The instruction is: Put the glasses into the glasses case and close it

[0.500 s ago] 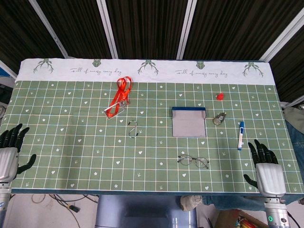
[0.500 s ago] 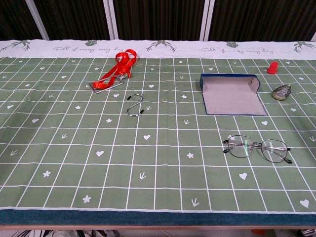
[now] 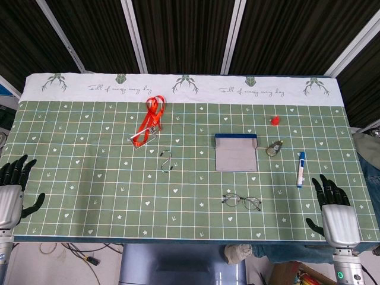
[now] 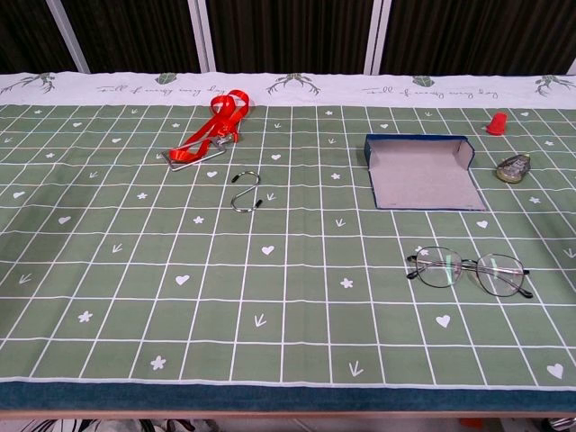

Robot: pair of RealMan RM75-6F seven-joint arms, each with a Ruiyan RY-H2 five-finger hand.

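- Barely anything moves since half a second ago: the right hand (image 3: 335, 211) eases a touch down and right at the table's near edge, while glasses and case stay put.
- Glasses (image 3: 241, 202) lie on the green cloth near the front edge, not yet touched, long axis running left to right, lenses side by side.
- Glasses case (image 3: 236, 152) sits open at twelve o'clock from the glasses, just beyond them, flap laid flat, interior exposed.
- From the right hand, the glasses lie at roughly nine o'clock, well apart; that hand is empty, fingers spread.
- Left hand (image 3: 13, 193) rests at the far left edge, also empty and spread, much farther off, so the right looks the likelier picker.
- Round about: a pen (image 3: 301, 168), a red lanyard (image 3: 149, 122) and a metal S-hook (image 3: 167, 161).
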